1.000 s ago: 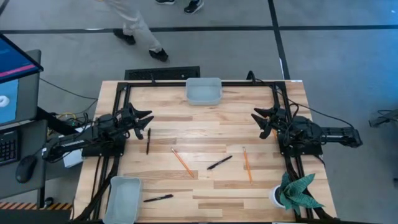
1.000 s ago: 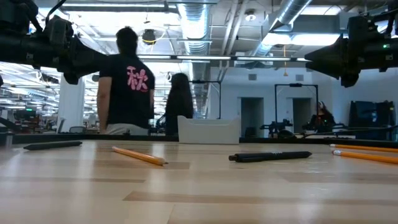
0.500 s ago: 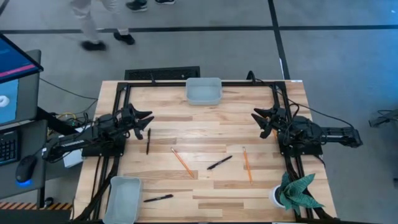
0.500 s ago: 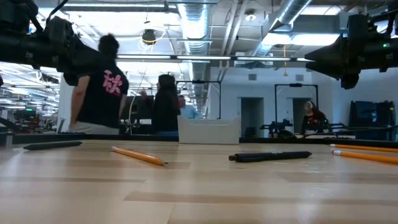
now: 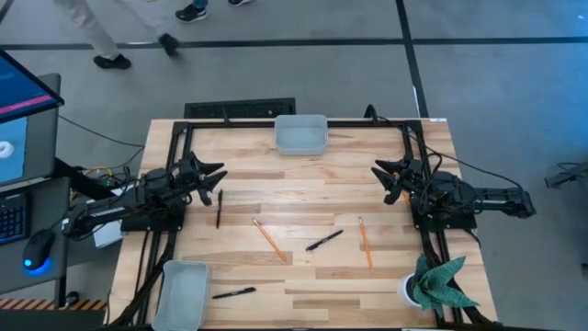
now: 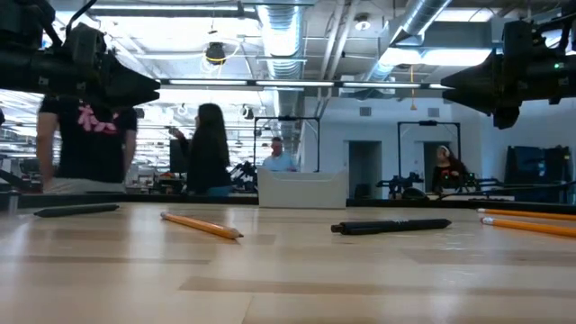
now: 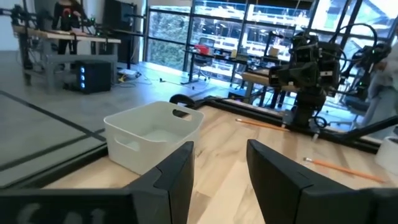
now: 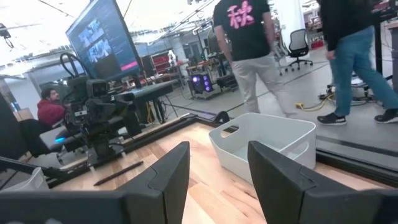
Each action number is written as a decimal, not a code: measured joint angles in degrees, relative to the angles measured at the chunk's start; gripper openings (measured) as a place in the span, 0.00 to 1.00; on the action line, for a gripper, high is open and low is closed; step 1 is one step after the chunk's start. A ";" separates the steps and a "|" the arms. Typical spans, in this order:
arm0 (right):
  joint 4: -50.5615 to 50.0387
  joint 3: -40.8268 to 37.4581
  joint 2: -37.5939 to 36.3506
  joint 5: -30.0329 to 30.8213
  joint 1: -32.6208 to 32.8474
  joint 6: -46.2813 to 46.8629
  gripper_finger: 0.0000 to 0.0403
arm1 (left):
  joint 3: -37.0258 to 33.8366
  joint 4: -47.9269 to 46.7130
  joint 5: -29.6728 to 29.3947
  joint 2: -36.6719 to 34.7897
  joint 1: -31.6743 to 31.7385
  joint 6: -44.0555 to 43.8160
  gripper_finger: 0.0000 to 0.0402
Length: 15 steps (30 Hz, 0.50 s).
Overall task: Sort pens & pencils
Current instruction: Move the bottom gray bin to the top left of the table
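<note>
High view shows both jaws released and empty, left gripper (image 5: pixel 215 175) just beside 1 of 3 pens (image 5: pixel 219 208), 2 pencils (image 5: pixel 269 239) lying between it and right gripper (image 5: pixel 384 179) on the tabletop (image 5: pixel 303 184).

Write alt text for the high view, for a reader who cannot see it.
Three black pens and three orange pencils lie loose on a wooden table, none sorted yet. The left gripper and right gripper hang at opposite edges, jaws open and empty. One pale bin sits at the far edge, another at the near left corner.
</note>
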 joint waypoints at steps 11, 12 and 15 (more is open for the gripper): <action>0.00 0.01 0.01 -0.01 0.05 0.00 0.46 | 0.00 0.07 0.07 -0.02 0.00 0.44 0.58; 0.00 0.01 0.00 -0.01 0.05 0.00 0.46 | 0.00 0.07 0.21 0.00 0.00 -0.32 0.59; 0.00 0.00 0.02 -0.01 0.05 0.00 0.46 | 0.00 -0.06 0.23 0.13 0.00 -1.61 0.61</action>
